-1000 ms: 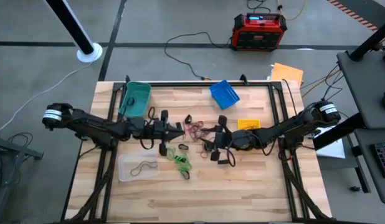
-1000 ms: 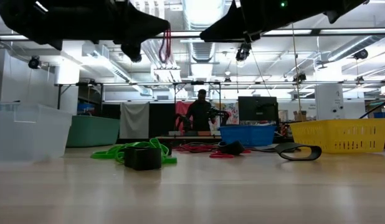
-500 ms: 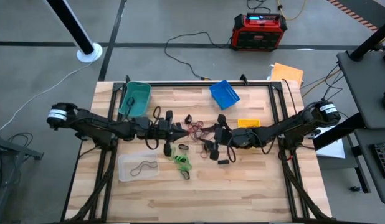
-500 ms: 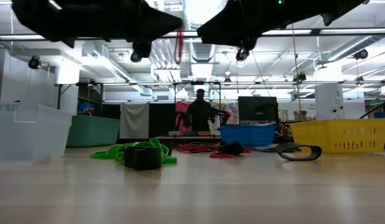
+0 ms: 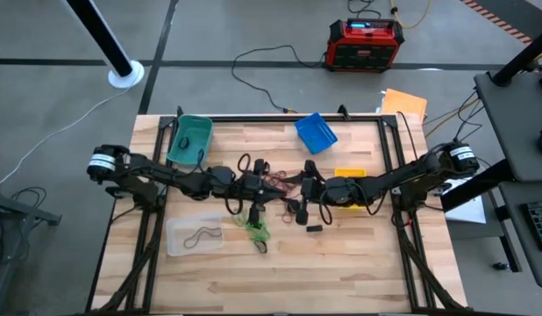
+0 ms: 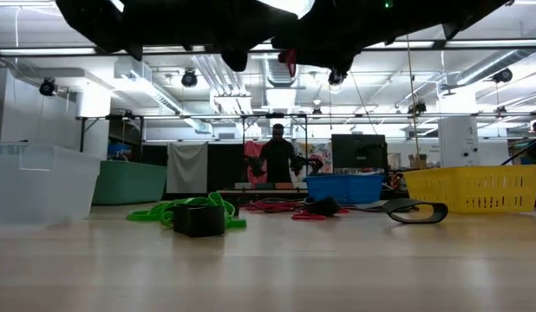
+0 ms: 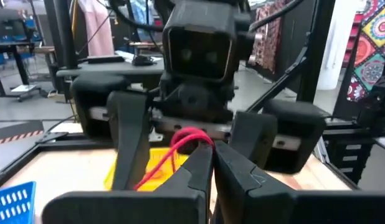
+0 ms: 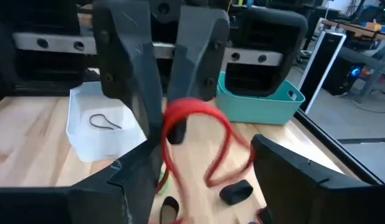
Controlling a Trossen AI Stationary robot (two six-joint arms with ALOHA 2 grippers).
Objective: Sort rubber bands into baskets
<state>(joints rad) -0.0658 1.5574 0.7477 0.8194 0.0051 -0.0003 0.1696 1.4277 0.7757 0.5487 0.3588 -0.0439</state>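
Observation:
My left gripper (image 5: 273, 187) reaches level over the table's middle, shut on a red rubber band (image 7: 191, 135). Facing it from the right, my right gripper (image 5: 297, 189) is open. Its two fingers (image 8: 131, 180) stand on either side of the red band (image 8: 195, 112); I cannot tell whether they touch it. More red bands (image 5: 278, 180) and green bands (image 5: 253, 226) lie on the wood below. The teal basket (image 5: 190, 138), blue basket (image 5: 316, 132), yellow basket (image 5: 350, 175) and clear basket (image 5: 194, 235) rest on the table. My left gripper pinches one short stretch of the red band (image 7: 202, 144) between its two fingertips. The fingers lie level and come from the table's left. The band is lifted clear of the table; its loop arches past the tips and hangs slack below them (image 6: 290, 62).
A small black block (image 5: 313, 228) lies near the green bands. The clear basket holds one dark band (image 5: 201, 235). A person (image 6: 277, 156) stands far behind the table. Bare wood lies along the table's near edge.
My left gripper has travelled level toward the table's right edge, carrying the red band up to my right gripper. The band stays clear of the table, hanging from the fingertips.

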